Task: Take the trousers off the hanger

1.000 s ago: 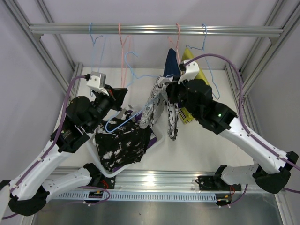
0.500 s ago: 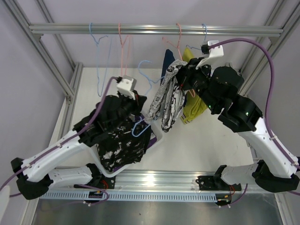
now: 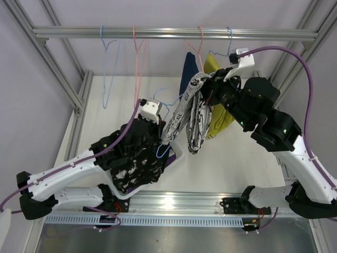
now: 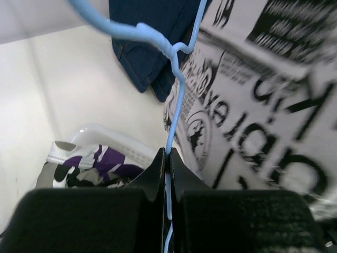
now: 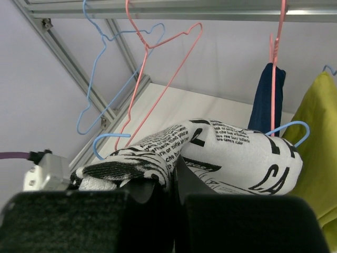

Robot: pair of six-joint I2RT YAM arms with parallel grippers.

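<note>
Two pairs in basket: camouflage trousers (image 4: 79, 169) and splotched trousers (image 3: 134, 163) are lying in the white basket (image 4: 113, 145), just beneath the left gripper (image 4: 168, 155).
Left gripper grip: jaws are pinching shut on the thin wire of the blue hanger (image 4: 152, 36), low on its frame.
Printed trousers (image 3: 190, 118): hanging between the two grippers, just right of the left one, apparently not yet off the hanger wire.
Long axis: running from the right gripper (image 5: 172, 174) downward and toward the left gripper; fold is sitting uppermost, leg ends are pointing down.
Right gripper grip: jaws are closing narrow on a bunch of printed cloth at the top fold.
Handling, my judgement: cloth is looking soft, light and limp, so it is likely dragging on the wire rather than sliding clean. The thick fold, both layers together, is looking like the best hold.
Navy trousers (image 5: 267, 100), mustard trousers (image 5: 316, 137): hanging just beyond the right gripper, under the rail (image 3: 174, 33).
</note>
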